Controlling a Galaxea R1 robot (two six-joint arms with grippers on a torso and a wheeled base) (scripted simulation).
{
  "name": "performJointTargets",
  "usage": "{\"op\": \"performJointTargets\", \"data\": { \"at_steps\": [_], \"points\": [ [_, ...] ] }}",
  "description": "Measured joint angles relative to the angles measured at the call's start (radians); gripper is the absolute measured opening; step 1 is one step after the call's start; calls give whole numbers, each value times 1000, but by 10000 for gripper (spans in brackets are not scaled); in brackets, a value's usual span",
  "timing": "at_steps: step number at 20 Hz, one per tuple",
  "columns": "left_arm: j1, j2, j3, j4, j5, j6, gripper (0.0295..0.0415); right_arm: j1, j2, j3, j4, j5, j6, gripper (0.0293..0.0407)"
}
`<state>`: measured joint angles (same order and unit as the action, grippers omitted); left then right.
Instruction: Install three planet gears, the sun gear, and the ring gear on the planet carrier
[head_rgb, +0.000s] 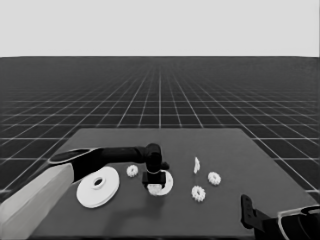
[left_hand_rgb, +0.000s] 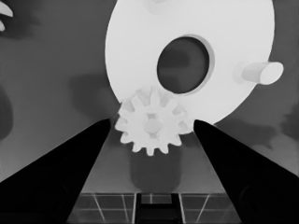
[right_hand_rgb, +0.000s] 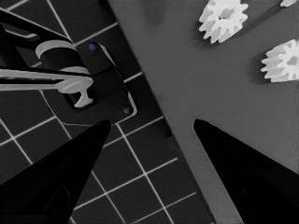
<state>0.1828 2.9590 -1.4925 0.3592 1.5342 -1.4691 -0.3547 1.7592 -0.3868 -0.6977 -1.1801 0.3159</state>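
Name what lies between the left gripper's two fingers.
A small toothed gear, seated on the smaller round part; the left wrist view shows the left gripper open around it.

Dark, flat rectangular table: bears all the loose white parts; its far edge runs level across the scene and its side edges spread toward the viewer. Thin white piece: a narrow sliver standing nearly upright on the table's right half, about midway between the far and near edges, touching nothing beside it. Dark floor with a pale line grid: surrounds the table on all sides and runs back to the horizon. Pale blank band: fills everything above the horizon. Dark machinery with pale bands and two small blue lights: sits past the table's edge, over the floor grid.
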Motion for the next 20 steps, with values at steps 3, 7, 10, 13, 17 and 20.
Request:
{"op": "performJointTargets", "data": {
  "at_steps": [3,7,10,13,17,20],
  "points": [
    [0,0,0,0,0,0,385,0,0,0,0,0,0,385],
    [-134,-18,88,-131,31,-63,385,0,0,0,0,0,0,385],
    [-164,-18,96,-161,32,-70,385,0,0,0,0,0,0,385],
    [-169,-19,97,-167,32,-71,385,0,0,0,0,0,0,385],
    [-205,-213,-79,-215,-30,296,385,0,0,0,0,0,0,385],
    [-208,-224,-166,-226,-39,391,385,0,0,0,0,0,0,385]
  ]
}}
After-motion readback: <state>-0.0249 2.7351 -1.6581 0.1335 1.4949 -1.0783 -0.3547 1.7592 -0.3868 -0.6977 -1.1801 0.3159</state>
